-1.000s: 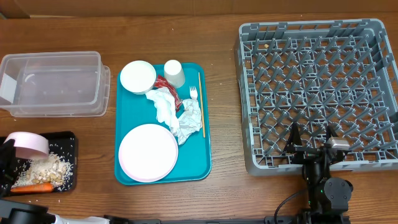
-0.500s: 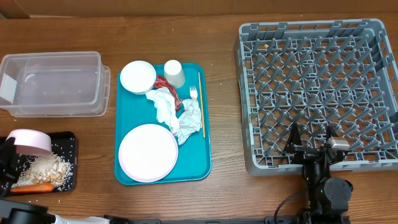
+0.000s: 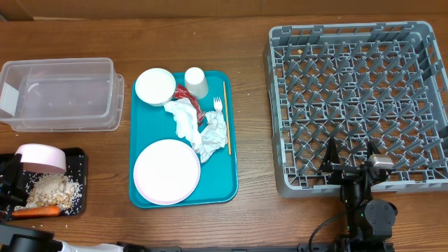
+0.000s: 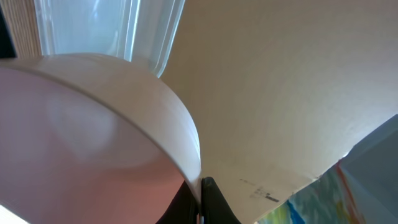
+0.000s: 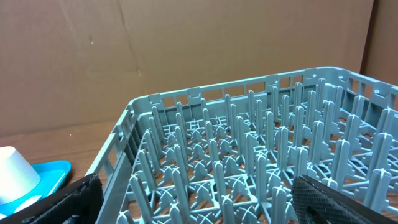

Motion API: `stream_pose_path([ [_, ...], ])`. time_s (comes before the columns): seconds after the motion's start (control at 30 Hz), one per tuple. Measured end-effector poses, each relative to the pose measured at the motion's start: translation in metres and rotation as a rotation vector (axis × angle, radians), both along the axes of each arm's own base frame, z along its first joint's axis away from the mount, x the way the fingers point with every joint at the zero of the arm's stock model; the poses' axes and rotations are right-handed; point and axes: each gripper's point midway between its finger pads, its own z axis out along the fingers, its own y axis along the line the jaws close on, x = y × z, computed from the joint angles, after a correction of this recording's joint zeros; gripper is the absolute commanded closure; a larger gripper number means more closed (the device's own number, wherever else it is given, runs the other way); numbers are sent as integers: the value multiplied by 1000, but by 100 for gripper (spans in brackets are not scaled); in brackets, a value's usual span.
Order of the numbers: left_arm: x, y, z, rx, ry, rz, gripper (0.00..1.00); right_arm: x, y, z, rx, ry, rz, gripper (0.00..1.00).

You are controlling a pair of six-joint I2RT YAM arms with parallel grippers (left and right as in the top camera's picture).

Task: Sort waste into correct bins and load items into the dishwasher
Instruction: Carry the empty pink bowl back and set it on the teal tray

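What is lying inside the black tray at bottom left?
Whitish rice and an orange carrot piece lie in the black tray. The tilted pink bowl above it hides the tray's upper-left part, so anything there cannot be seen.

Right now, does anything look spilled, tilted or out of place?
A tan speck lies in the far left corner of the grey rack, which is meant for dishes. The pink bowl stands tipped on edge over the black tray, pinched by the left fingers; the rice is inside the tray.
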Motion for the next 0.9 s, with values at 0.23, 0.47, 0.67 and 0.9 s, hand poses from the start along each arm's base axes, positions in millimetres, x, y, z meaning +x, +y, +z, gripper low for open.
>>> stream_pose_path([
  [0.23, 16, -13, 44, 96, -29, -96, 96, 0, 0, 0, 0, 0, -1, 0],
  [0.47, 77, -68, 103, 447, -32, -428, 96, 0, 0, 0, 0, 0, 0, 0],
  [0.67, 112, -175, 126, 748, 62, -792, 96, 0, 0, 0, 1, 0, 0, 0],
  [0.9, 117, -268, 96, 1063, 324, -1034, 96, 0, 0, 0, 0, 0, 0, 0],
])
